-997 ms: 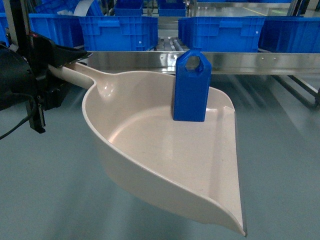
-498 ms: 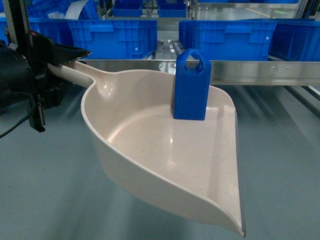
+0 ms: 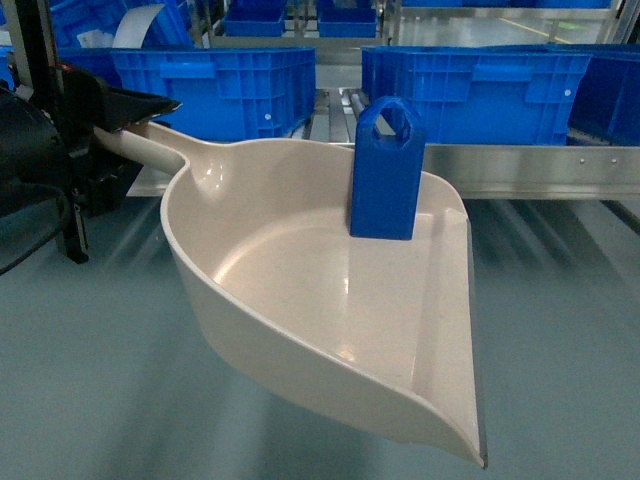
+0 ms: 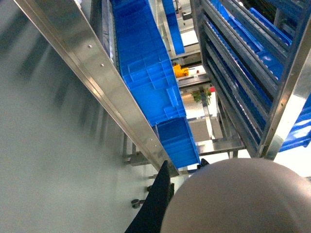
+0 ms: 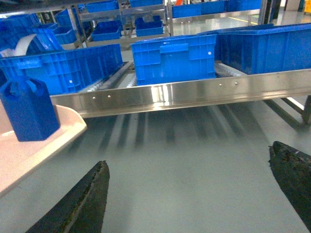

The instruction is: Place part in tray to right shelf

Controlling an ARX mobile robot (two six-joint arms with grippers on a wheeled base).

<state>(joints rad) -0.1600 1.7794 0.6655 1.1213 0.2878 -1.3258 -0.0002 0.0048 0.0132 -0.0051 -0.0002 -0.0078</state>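
Note:
The beige tray (image 3: 300,300) hangs in the air in front of me, and my left gripper (image 3: 118,128) is shut on its long handle at the left of the head view. The blue part (image 3: 385,170) stands upright near the tray's far right wall. Behind it runs the right shelf's shiny front rail (image 3: 540,170). In the left wrist view the tray's rounded underside (image 4: 243,199) fills the lower right beside a dark finger (image 4: 158,204). My right gripper (image 5: 187,158) is open above the floor, holding nothing, with the part (image 5: 29,109) and tray lip (image 5: 29,155) to its left.
Large blue crates (image 3: 230,85) (image 3: 470,80) sit on the shelf behind the rail, with a roller track (image 3: 335,105) in the gap between them. More crates (image 5: 175,60) fill further racks behind. Grey floor lies below the tray.
The shelf rail has dropped lower in the head view and the crates look larger and nearer. The tray, the part and my left gripper keep the same place in the view.

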